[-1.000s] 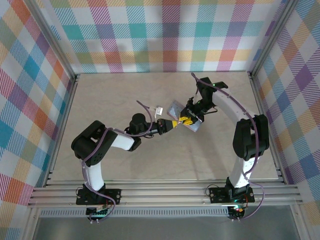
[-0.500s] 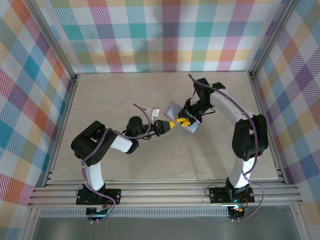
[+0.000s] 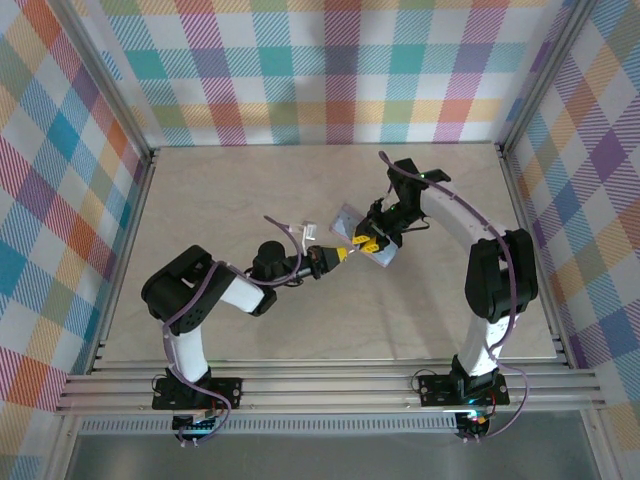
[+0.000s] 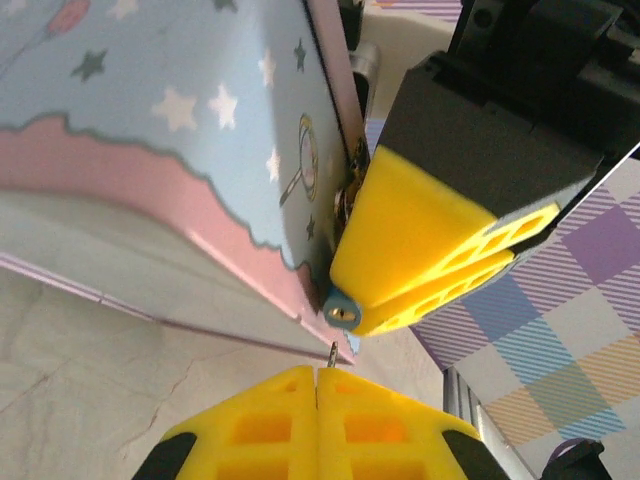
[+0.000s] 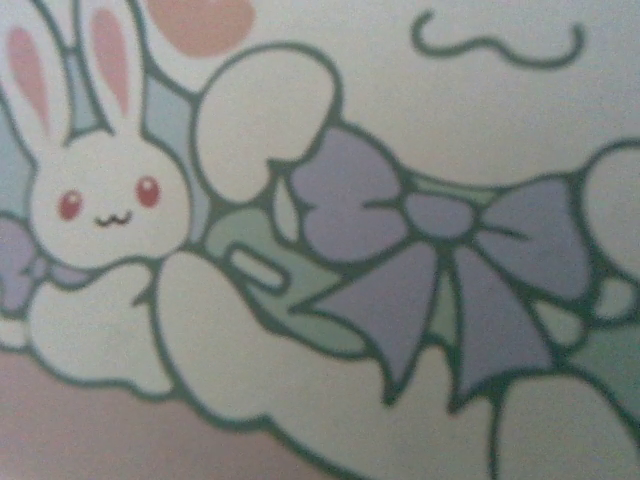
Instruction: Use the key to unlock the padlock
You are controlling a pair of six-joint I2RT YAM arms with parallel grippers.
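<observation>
pastel book (image 4: pixel 150 150) is held by the right gripper (image 3: pixel 371 240), which pinches the blue padlock (image 4: pixel 340 307) at its corner; the left gripper (image 4: pixel 317 378) is closed on the key (image 4: pixel 332 351). insertion seems in hand: the key tip, just short of the padlock, needs fine aligning to enter it. left wrist view shows this gap, top view cannot.

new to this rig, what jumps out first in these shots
Above the centre of the beige table, a pastel blue-and-pink star-print book is held tilted. The yellow-fingered right hand pinches its small blue padlock; the left hand, shut on a thin metal key, aims just short of it.
</observation>
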